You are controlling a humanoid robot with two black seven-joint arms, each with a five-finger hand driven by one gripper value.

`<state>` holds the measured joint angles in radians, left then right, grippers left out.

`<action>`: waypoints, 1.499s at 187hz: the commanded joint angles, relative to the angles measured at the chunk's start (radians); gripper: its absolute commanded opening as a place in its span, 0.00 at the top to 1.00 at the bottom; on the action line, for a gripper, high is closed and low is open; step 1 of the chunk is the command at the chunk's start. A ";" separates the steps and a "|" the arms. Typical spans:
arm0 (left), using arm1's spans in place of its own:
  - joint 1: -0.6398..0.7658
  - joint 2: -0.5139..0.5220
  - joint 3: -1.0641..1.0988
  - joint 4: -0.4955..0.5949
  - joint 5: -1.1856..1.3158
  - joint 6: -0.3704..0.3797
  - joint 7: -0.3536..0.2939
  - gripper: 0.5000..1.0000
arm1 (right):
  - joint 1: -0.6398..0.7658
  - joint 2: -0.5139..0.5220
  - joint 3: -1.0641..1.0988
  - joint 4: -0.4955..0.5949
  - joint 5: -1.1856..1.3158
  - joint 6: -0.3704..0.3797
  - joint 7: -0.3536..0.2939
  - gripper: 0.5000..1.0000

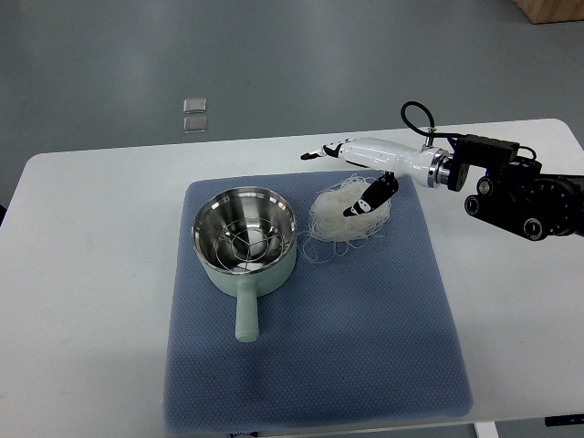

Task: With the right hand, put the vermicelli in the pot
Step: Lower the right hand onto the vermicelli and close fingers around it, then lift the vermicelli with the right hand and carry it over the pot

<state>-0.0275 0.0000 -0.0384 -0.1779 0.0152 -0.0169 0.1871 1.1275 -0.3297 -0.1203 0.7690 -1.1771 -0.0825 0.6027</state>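
Bench [82, 274] of white sits on grey floor, carrying a blue mat [365, 347] whose front half lies bare. Near the mat's back edge stands a pale green pot [245, 245], handle toward the camera, with the vermicelli [333, 214] just beside its right rim. Over the noodles hovers the right hand [360, 178], fingers spread wide, gripping nothing.
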 commanded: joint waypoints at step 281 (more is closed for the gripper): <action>0.000 0.000 0.000 0.000 0.000 0.000 0.000 0.00 | 0.183 0.077 0.145 -0.027 0.004 0.000 -0.064 1.00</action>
<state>-0.0276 0.0000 -0.0383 -0.1782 0.0153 -0.0169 0.1871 1.2777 -0.2447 -0.0400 0.6789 -1.1750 -0.1244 0.5377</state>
